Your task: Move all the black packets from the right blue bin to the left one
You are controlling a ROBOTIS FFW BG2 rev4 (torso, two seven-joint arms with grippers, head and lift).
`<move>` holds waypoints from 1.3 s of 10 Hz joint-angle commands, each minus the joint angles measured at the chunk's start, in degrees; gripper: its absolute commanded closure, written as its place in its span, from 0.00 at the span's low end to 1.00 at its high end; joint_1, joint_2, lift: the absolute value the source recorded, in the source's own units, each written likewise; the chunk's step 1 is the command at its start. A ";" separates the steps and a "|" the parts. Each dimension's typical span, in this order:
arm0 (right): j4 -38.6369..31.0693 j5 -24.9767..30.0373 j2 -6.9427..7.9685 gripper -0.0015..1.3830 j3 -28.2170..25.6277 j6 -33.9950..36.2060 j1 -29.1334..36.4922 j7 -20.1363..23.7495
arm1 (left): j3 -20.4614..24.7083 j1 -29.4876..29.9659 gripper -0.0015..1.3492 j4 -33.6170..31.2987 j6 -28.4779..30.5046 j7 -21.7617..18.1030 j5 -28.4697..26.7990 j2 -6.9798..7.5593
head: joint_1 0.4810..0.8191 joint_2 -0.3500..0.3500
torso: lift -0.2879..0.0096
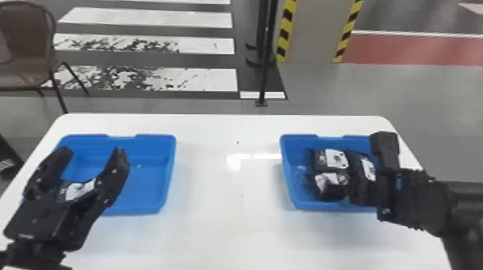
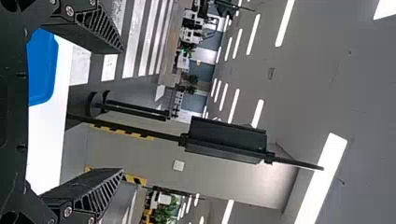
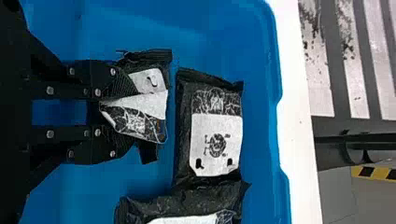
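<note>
One packet [image 3: 149, 126] is clamped in the right gripper's [image 1: 386, 167] jaws, down inside the right bin (left gripper's [image 1: 94, 152] jaws apart).

The table [image 1: 230, 229] bears two bins, the left bin [image 1: 151, 179] and the right bin [image 1: 291, 179], well apart. In the right bin are three packets: one at the far left [image 1: 337, 158], one just before it [image 1: 329, 186], and another to their right [image 1: 367, 170]. One more packet [image 1: 79, 190] lies in the left bin's near left part (partly hidden). Behind the table stand a chair [image 1: 28, 43] at left, a post [image 1: 265, 71] near the middle, and a column [image 1: 309, 32] farther right.
</note>
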 commanded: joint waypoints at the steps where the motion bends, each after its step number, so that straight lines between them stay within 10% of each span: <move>1: -3.30 -3.57 0.69 0.80 -2.79 -5.11 2.72 0.04 | -0.11 0.10 0.11 0.00 -1.40 0.00 0.07 0.00 | 0.63 0.42 | 0.50; 6: 2.74 -25.16 1.83 0.80 -4.16 -33.52 5.96 9.62 | -0.80 -0.18 0.10 0.00 -3.09 0.09 0.53 -0.18 | 0.63 0.50 | 0.50; 13: 5.84 -38.30 -0.02 0.80 19.03 -34.36 3.42 13.22 | -3.77 -1.59 0.11 -1.41 8.86 0.27 4.18 0.79 | 0.63 0.80 | 0.50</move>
